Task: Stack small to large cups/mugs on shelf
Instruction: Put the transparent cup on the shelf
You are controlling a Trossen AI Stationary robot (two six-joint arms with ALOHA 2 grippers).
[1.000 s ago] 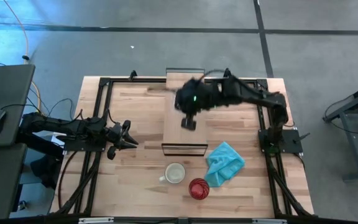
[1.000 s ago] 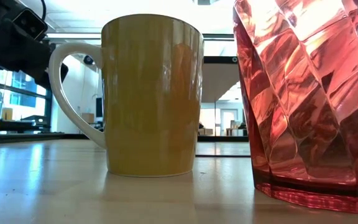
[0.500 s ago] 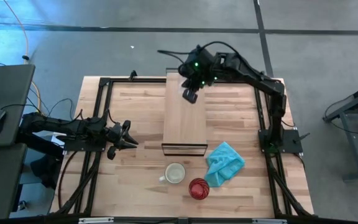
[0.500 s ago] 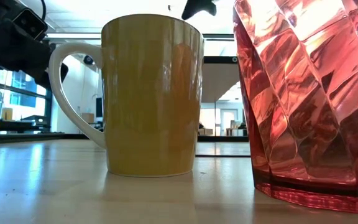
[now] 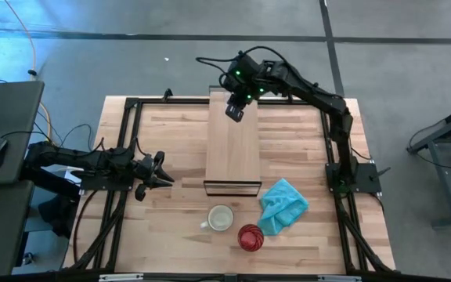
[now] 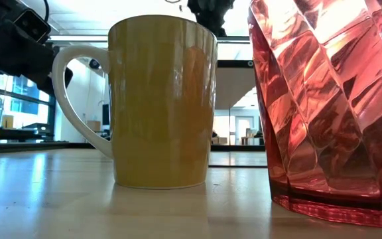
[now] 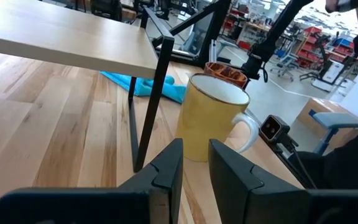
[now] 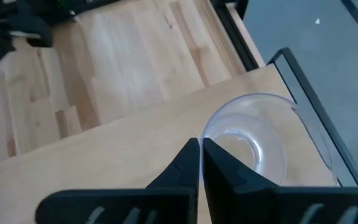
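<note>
right gripper (image 5: pixel 236 112): over the far end of the shelf (image 5: pixel 233 149), about 12 o'clock on the table (image 5: pixel 171 157); fingers pressed together, no gap, the clear glass's thin wall pinched between them (wrist view is clear on that)
glass (image 8: pixel 253 140): tiny, clear, above the shelf's far end, at the right fingertips, close to the dark end frame; held by its rim in the gripper; hard to make out from above
left gripper (image 5: pixel 161 171): waiting at about 9 o'clock, low over the table, fingers slightly apart, holding nothing; aimed toward the mug
mug (image 5: pixel 220 218): cream/yellow, handled, upright at 6 o'clock, on the table just off the near end of the shelf, not on it
red cup (image 5: pixel 250 236): translucent, faceted, upright, at about 5 o'clock, just beside the mug (not touching as far as I can tell)
teal cloth (image 5: pixel 283 204): crumpled, at 4 o'clock, just beside the red cup
progress: my read, smallest vessel in hand, not yet placed, two still on the table
risk 1: glass is held over the shelf's end by the closed right fingers; setting it down too near the edge could tip it or let it fall off (light, see-through, easy to misjudge)
risk 2: red cup is close to the cloth and the mug; a wide approach could snag the cloth or knock the mug
risk 3: faceted, smooth cup wall may slip in a pinch; the mug looks heavier, its handle may twist the hold
</note>
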